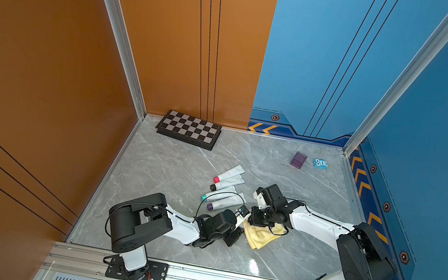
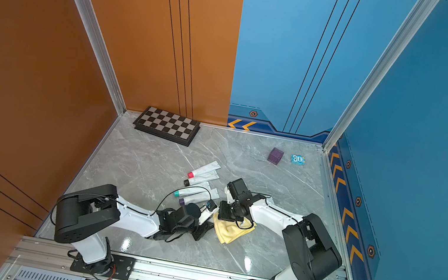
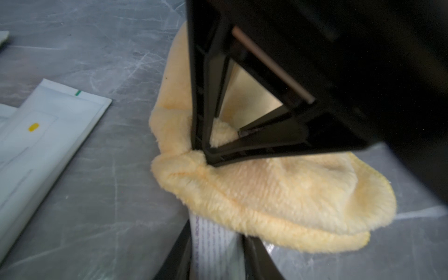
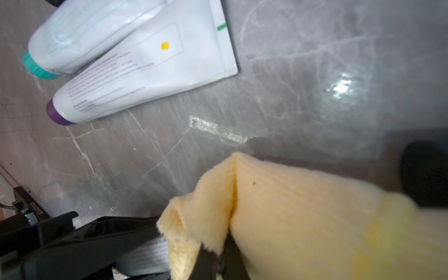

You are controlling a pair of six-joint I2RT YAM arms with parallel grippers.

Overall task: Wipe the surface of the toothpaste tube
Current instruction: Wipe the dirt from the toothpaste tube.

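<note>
Noted: tube point(image 3: 211, 232) clamped in left gripper point(image 3: 215, 259); right gripper point(image 1: 249, 220) pinched shut on cloth point(image 1: 260, 234), which drapes over the tube's end. In a top view the tube sits at the right gripper's 7 o'clock, touching through the cloth; axis likely 7–1.

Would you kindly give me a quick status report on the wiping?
Left gripper shut on toothpaste tube. Right gripper shut on yellow cloth, cloth draped over tube. Purple-capped tube nearby, clear of cloth.

The grey marble tabletop point(image 1: 169, 162) bears a chessboard point(image 1: 189, 129), purple cube point(image 1: 298, 159), blue packet point(image 1: 320, 163), toothpaste tubes point(image 1: 230, 173), yellow cloth point(image 1: 260, 236).
</note>
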